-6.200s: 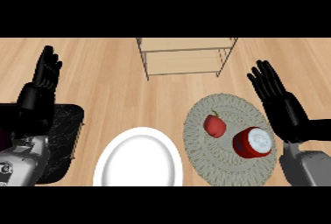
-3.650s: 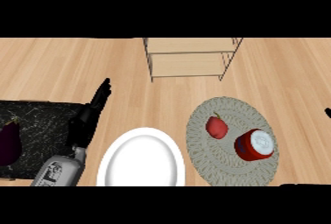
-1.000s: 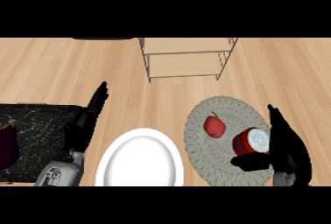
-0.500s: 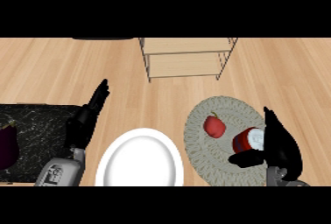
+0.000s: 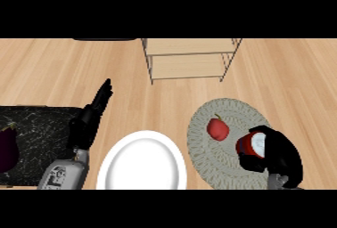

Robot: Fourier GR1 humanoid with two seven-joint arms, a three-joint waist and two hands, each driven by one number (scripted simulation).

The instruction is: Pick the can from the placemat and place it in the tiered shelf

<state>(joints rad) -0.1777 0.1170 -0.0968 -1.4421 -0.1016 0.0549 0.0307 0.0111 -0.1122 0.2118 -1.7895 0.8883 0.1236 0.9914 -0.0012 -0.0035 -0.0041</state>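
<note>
Red can (image 5: 252, 144) upright on round grey placemat (image 5: 214, 153); wooden tiered shelf (image 5: 189, 60) beyond.

The counter (image 5: 79, 67) has a light wooden top. On it, a tiered shelf (image 5: 189, 60) stands at the far side, a round woven placemat (image 5: 227, 113) lies at the near right, and a white plate (image 5: 141, 162) just left of it. A dark marbled board (image 5: 36, 129) lies at the near left.

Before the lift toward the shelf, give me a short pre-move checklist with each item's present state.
1. Right hand curled round the red can with the white top: ok.
2. Can off the round grey woven placemat: cannot tell.
3. Small red fruit apart from the hand: ok.
4. Wooden tiered shelf shows open tiers: ok.
5. Left hand open, away from the path: ok.
6. White oval plate clear of the can: ok.
</note>
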